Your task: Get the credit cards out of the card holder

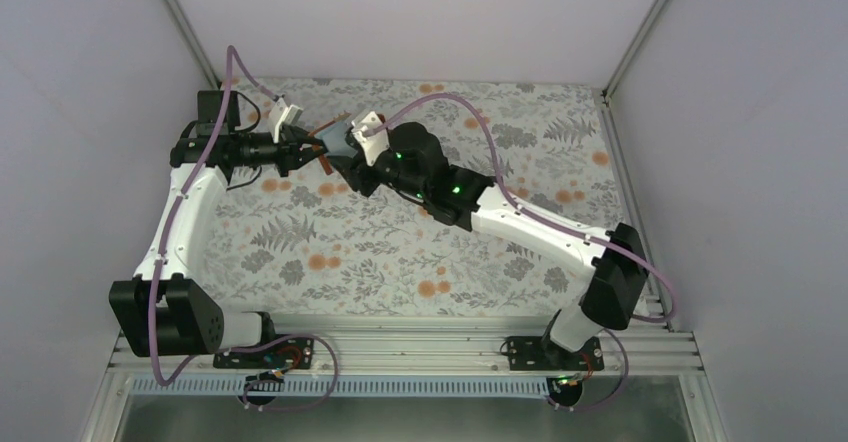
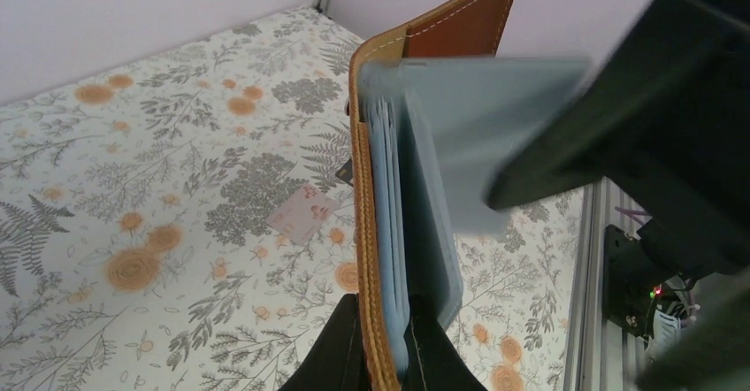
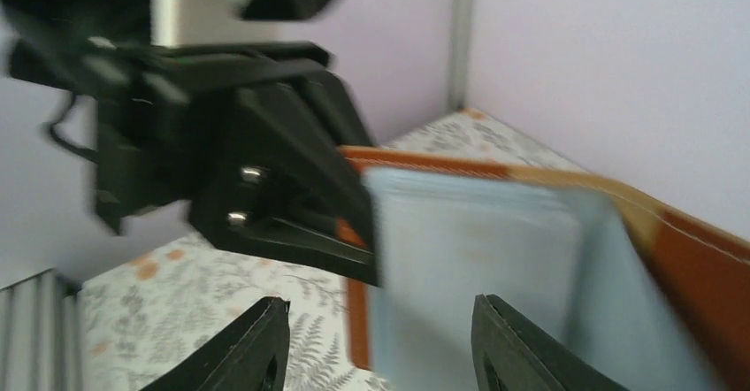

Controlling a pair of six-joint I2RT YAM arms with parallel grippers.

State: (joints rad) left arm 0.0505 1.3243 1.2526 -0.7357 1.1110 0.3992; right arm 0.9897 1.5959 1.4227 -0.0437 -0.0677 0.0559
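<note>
Upper left of the top view: L gripper [image 2: 389,325] clamps the card holder [image 1: 340,142] aloft; R gripper [image 3: 378,307] gapes at it, holding nothing. Cards inside unseen — likely thin, slick; you'd pinch an edge.

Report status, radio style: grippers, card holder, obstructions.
Left gripper shut on rust-brown leather bifold card holder, held up. Right gripper open at its blue-grey inside. Pale pink card already out on floral cloth. No obstruction seen.
</note>
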